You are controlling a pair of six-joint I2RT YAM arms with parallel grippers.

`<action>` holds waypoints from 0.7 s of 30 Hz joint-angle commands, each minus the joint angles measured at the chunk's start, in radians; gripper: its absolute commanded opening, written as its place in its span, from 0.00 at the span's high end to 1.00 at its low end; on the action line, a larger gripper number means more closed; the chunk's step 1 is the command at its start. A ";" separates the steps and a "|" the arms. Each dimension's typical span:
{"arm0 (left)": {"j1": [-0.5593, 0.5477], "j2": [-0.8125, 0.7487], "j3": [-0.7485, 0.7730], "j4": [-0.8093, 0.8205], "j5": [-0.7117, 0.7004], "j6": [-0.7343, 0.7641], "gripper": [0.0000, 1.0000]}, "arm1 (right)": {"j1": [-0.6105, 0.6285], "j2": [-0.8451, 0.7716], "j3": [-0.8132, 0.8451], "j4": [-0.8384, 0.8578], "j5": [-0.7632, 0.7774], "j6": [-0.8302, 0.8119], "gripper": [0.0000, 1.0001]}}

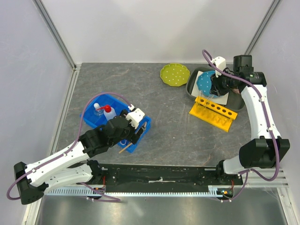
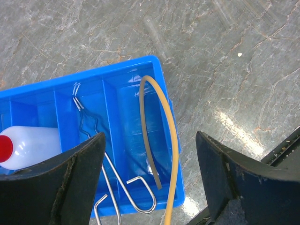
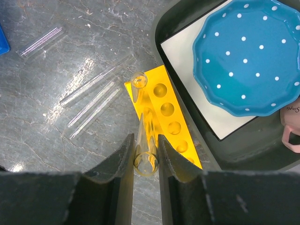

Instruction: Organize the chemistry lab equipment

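Right wrist view holds the only writing you will find: a dark script on the pink cup (image 3: 291, 126). The picture's edge cuts it off and it cannot be read.

Your table (image 1: 168, 122) is grey, veined like stone and glossy enough to throw glare. Pale walls close it in, with metal posts at the corners.

Your right gripper (image 3: 145, 150) is clamped on a glass tube (image 3: 143, 140), held above the left end of the yellow rack (image 3: 185, 140). A second tube (image 3: 138, 80) stands in the rack's end hole. More loose tubes (image 3: 91, 108) lie flat on the table beside the rack. They are clear, and the glare makes them hard to count. The blue dotted plate (image 3: 248, 61) sits on a white sheet (image 3: 187, 70) in the dark tray (image 3: 178, 18), and the green plate (image 1: 175, 74) lies just left of the tray.

Your left gripper (image 2: 150, 140) hangs with its jaws wide apart and empty over the blue bin (image 2: 112, 77), and in the top view it hides the bin's near end. In separate compartments there lie the squeeze bottle (image 2: 33, 145), cut off by the edge of the frame, the wire tongs (image 2: 117, 183) and the tan tube (image 2: 149, 77), which loops out over the rim. A small flask (image 1: 97, 108) beside the bottle is barely visible.
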 commanded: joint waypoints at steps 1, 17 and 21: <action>0.000 0.003 0.004 0.009 -0.003 0.037 0.16 | 0.004 -0.010 -0.014 0.000 0.010 -0.006 0.84; 0.002 0.008 0.002 0.009 0.003 0.035 0.16 | 0.007 -0.010 -0.013 0.009 -0.002 0.003 0.83; 0.000 0.006 0.004 0.007 0.002 0.037 0.16 | 0.010 -0.014 0.051 -0.010 -0.016 0.015 0.83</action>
